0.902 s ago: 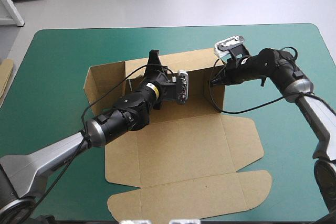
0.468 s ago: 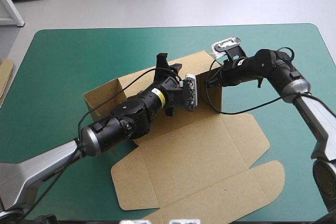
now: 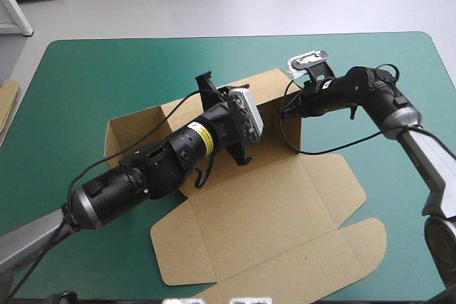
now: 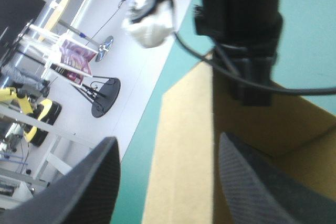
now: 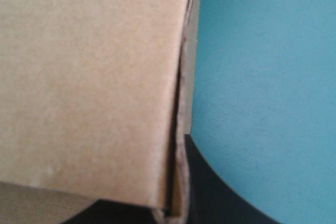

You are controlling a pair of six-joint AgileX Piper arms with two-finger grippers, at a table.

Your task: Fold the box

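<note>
The brown box (image 3: 249, 208) lies in the middle of the teal-green table, its back wall (image 3: 265, 87) and left side wall (image 3: 132, 129) raised and the lid (image 3: 299, 261) flat toward the front. My left gripper (image 3: 226, 113) hovers over the back wall, rolled on its side and open. In the left wrist view the wall's edge (image 4: 181, 145) stands loose between the fingers of the left gripper (image 4: 167, 145). My right gripper (image 3: 285, 112) is shut on the box at its back right corner. The right wrist view has the board (image 5: 89, 77) filling its left half, pinched in the right gripper (image 5: 178, 205).
More brown board (image 3: 7, 103) shows at the table's left edge. Bare teal-green cover (image 3: 385, 69) lies to the right of the box and behind it. The box's front flaps reach close to the table's near edge.
My left gripper has opened and let go of the back wall, rolling and drawing back a little. Earlier the box swung round, its right side going farther back. The right gripper kept its hold.
</note>
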